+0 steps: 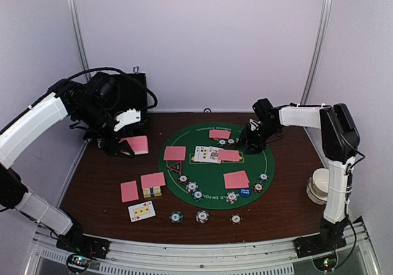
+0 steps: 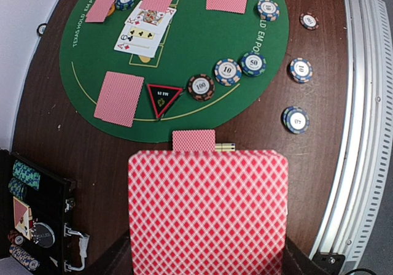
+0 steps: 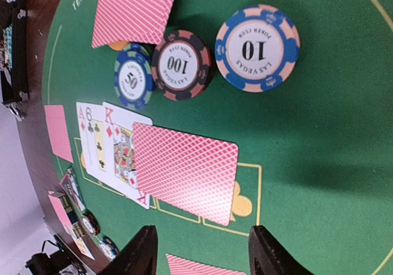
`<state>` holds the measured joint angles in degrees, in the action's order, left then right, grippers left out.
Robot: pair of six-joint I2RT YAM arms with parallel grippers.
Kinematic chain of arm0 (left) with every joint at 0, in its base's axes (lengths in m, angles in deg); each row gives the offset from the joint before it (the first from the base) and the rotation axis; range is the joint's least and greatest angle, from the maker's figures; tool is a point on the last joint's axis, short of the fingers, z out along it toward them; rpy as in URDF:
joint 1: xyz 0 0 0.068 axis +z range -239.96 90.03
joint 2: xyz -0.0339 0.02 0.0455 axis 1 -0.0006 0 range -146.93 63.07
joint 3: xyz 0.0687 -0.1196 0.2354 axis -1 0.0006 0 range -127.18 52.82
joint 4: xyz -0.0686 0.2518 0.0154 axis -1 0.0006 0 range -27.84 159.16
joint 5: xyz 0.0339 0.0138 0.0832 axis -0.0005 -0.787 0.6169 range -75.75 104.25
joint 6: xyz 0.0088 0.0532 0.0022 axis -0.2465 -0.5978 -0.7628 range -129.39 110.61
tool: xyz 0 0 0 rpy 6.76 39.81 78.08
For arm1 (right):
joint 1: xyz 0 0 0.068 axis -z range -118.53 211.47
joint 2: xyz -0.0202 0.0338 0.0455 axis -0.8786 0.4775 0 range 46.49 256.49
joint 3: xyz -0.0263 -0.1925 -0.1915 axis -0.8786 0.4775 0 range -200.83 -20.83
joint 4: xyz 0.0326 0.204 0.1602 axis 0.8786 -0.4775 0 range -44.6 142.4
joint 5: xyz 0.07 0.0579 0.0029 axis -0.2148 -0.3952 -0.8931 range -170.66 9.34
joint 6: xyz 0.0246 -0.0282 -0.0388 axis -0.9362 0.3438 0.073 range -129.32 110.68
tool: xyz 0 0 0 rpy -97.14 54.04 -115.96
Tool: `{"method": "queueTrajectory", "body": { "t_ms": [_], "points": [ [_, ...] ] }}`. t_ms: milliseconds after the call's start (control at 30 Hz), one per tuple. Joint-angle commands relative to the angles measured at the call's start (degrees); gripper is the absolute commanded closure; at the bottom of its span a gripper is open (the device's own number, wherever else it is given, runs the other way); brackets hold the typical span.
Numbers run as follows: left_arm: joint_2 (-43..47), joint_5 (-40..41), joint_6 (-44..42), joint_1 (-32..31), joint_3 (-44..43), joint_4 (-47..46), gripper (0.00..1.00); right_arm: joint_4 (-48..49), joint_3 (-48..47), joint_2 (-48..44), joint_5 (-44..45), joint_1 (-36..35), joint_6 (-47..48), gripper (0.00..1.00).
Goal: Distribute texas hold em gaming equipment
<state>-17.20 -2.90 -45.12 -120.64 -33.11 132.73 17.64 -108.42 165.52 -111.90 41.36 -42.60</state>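
Green felt mat [image 1: 215, 180] holds pink-backed cards [image 1: 236, 179], striped chips [image 1: 198, 195] and a triangle marker [image 1: 174, 168] in the overhead view, where the left gripper [image 1: 126, 146] pinches a deck of pink-backed cards [image 1: 139, 143] above bare wood beside the black case [image 1: 140, 91]. From the left wrist, that pink-backed deck [image 2: 207, 207] fills the foreground, the triangle marker [image 2: 164, 97] beyond it. From the right wrist, the right gripper [image 3: 202, 235] hangs with fingers [image 3: 141, 256] parted and empty beside a face-down card [image 3: 184, 170], three striped chips [image 3: 181, 64] beyond.

The mat [image 1: 212, 172] was matt green felt, the table [image 1: 92, 172] around it dark wood. The pink-backed cards [image 3: 184, 170] on the mat looked smooth.
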Motion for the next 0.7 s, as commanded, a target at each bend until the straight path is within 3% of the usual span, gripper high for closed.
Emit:
{"method": "queueTrajectory", "body": {
  "t_ms": [0, 167, 367, 667],
  "points": [
    [0.8, -1.2, -0.3, 0.4, -1.3, -0.9, 1.0, -0.2, 1.0, -9.2, 5.4, -1.3, 0.0, 0.45],
    [0.4, -1.3, -0.2, 0.4, -1.2, -1.1, 1.0, 5.4, 2.8, -14.7, 2.2, -7.9, -6.0, 0.24],
    [0.0, -1.5, 0.8, 0.4, -0.9, -2.3, 1.0, 18.5, 2.6, -16.1, -2.6, -20.3, -16.1, 0.09],
    [-0.2, -1.6, 1.1, 0.4, -1.0, -2.9, 1.0, 36.7, -2.8, -8.7, -8.9, -30.9, -28.2, 0.0]
  ]
}}
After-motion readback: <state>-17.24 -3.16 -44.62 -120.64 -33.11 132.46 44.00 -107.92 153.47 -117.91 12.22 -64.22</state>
